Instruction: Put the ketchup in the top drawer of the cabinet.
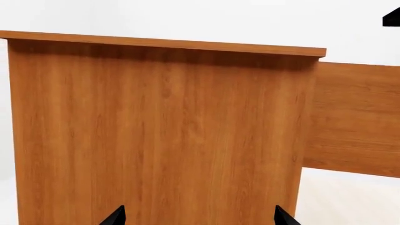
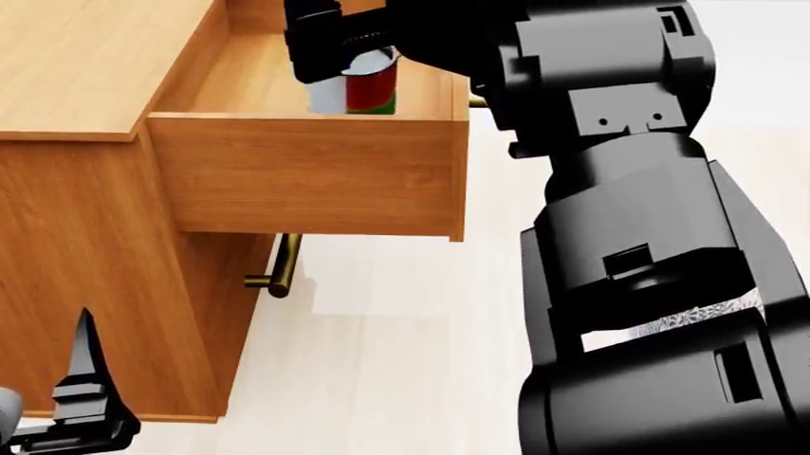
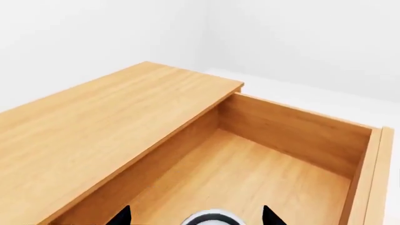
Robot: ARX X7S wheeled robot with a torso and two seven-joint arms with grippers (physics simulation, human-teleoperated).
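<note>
Orange-brown wood fills every view: the cabinet (image 2: 76, 237) stands with its top drawer (image 2: 310, 185) pulled well out, and the right gripper (image 2: 340, 52) hangs over the open box with the ketchup (image 2: 370, 85) released in it. In the head view the can's red label and green band show just below the black fingers (image 2: 317, 43), upright, and low enough that the drawer's side wall hides its base. The right wrist view shows the silver lid (image 3: 211, 219) sitting between the two finger tips, with bare drawer floor ahead of it. I judge the task to be at the placing step: carry done, release already made. The next move calls for lifting straight up so the can is not tipped. The left gripper (image 1: 196, 216) hangs low beside the cabinet's side panel, spread wide and holding nothing.
</note>
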